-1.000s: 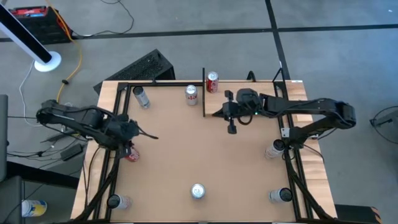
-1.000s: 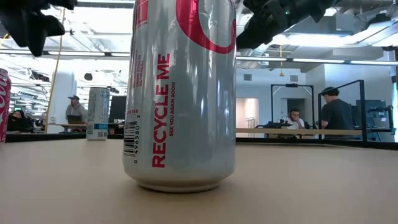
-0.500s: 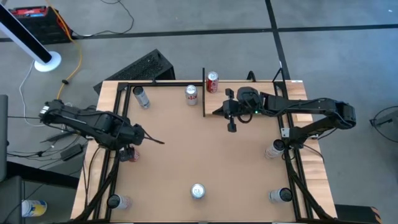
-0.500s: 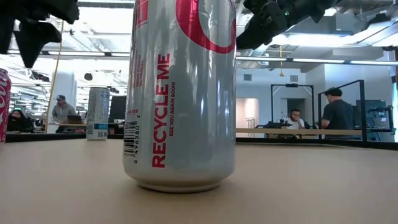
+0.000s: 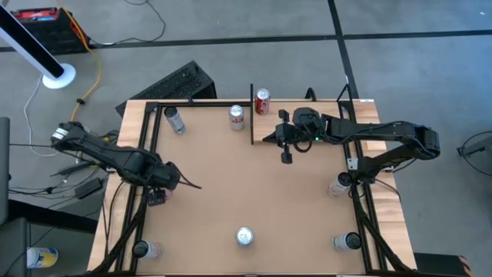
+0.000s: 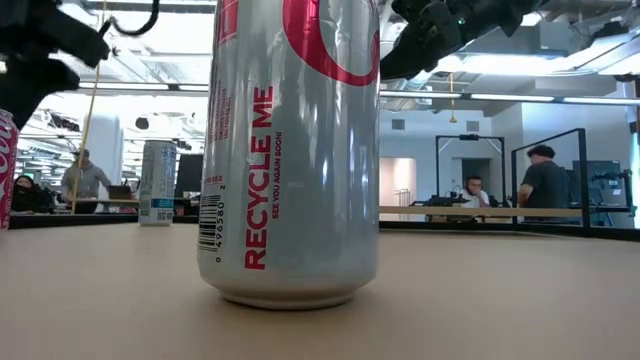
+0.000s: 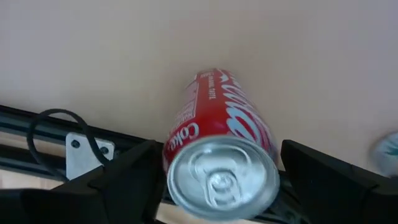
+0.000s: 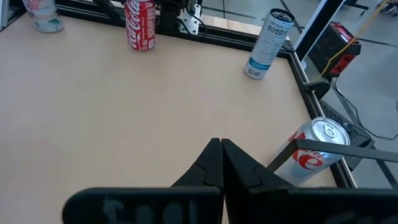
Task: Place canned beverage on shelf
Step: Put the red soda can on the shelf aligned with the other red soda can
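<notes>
The red cola can stands upright at the left edge of the table, just beside the black frame rail; in the high view it is almost wholly hidden under the left gripper. The left wrist view shows its top centred between the two dark fingers, which stand spread on either side with a gap to the can wall, so nothing is grasped. Judgement: the step in hand is the approach to the pick-up; the next move calls for a slight further descent and a closing of the fingers on the can body without tipping it against the rail. The shelf, a pale plank with a thin black upright bar, lies at the far edge, well apart from this can; another red can already stands there. The right gripper waits clenched and empty near the bar.
</notes>
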Robot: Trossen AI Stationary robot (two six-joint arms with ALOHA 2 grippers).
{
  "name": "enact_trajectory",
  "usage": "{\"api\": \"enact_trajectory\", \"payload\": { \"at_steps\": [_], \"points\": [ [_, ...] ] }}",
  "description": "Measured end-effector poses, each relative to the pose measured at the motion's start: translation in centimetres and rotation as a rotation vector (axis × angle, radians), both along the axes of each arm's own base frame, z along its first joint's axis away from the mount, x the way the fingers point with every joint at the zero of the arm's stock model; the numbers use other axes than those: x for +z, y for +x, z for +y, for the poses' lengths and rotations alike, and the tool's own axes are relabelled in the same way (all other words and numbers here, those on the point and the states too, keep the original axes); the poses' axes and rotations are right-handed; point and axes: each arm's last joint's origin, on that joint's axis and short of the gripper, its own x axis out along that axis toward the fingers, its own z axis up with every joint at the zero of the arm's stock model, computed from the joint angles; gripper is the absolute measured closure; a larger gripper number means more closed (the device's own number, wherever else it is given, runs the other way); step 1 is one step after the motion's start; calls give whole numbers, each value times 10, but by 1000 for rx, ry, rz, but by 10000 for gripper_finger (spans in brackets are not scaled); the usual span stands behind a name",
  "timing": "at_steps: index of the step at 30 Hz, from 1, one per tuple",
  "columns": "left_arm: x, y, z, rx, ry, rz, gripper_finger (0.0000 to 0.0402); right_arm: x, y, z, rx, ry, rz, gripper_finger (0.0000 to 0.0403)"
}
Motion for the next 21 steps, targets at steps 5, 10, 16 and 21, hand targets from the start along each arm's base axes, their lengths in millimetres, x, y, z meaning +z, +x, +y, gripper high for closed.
{"api": "enact_trajectory", "payload": {
  "at_steps": [5,10,16,21],
  "points": [
    [-14,-1,-1,-2,3,7,72,0,0,0,2,-4,0,385],
    [-17,-2,-1,-3,0,24,80,0,0,0,3,-6,0,385],
    [-17,-3,-1,-32,-25,34,121,0,0,0,3,-6,1,383],
    [-7,6,1,-66,-35,-18,121,0,-3,2,16,-15,30,379]
  ]
}}
